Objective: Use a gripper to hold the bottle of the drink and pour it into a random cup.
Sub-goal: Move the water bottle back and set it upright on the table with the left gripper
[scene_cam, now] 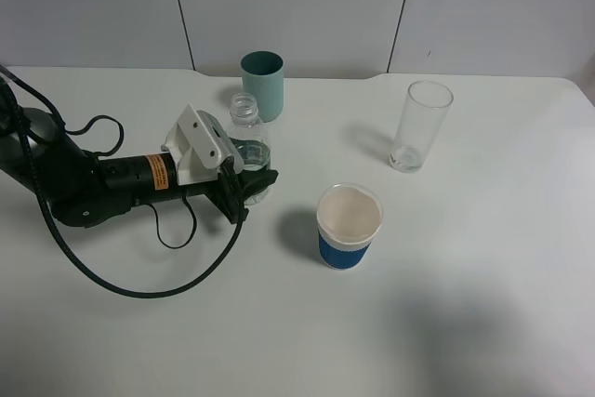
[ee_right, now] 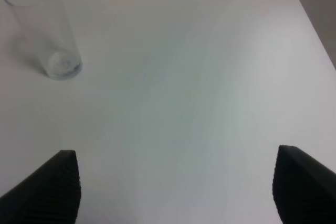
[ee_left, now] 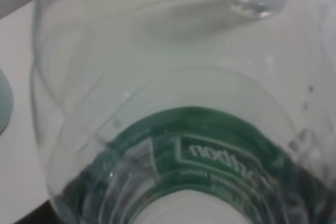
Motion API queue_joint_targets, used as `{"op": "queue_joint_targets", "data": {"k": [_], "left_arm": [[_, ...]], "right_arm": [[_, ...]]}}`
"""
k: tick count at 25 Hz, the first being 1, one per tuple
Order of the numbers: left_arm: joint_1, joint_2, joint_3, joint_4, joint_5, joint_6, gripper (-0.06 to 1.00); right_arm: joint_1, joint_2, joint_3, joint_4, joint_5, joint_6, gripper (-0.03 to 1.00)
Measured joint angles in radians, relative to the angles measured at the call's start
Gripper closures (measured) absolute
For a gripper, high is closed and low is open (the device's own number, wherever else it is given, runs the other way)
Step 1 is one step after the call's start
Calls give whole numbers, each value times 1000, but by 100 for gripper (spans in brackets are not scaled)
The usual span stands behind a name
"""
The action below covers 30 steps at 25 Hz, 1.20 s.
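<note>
Left hand (scene_cam: 249,183) clenched around the small clear green-banded plastic bottle (scene_cam: 248,144), low on its body (neck left free for tipping). Teal opaque cup (scene_cam: 263,85) stands just beyond the hand, bottle upright on the white table (scene_cam: 483,258).

My left wrist cam is basically useless right now, the bottle (ee_left: 178,129) fills it edge to edge, and though I can see lettering on the green label, I can't read it. From up high, the left gripper (scene_cam: 244,183) covers the bottle's lower half, and I can't tell where the liquid level is. On the right wrist cam, both fingers (ee_right: 50,184) get cut off at the picture's edge.
</note>
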Motion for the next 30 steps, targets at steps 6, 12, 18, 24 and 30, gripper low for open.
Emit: {"op": "queue_joint_targets", "data": {"k": [6,12,18,24,30], "left_arm": [[0,0,0,0,-2,1,40],[0,0,0,-3,-7,-16,13],[0,0,0,-4,-7,-23,2],[0,-36,5,-6,-1,-26,2],[0,-145,100,-62,21,-28,2]], "right_arm": [[0,0,0,0,0,0,22],[0,0,0,0,0,0,22],[0,0,0,0,0,0,22],[0,0,0,0,0,0,22],[0,0,0,0,0,0,22]]}}
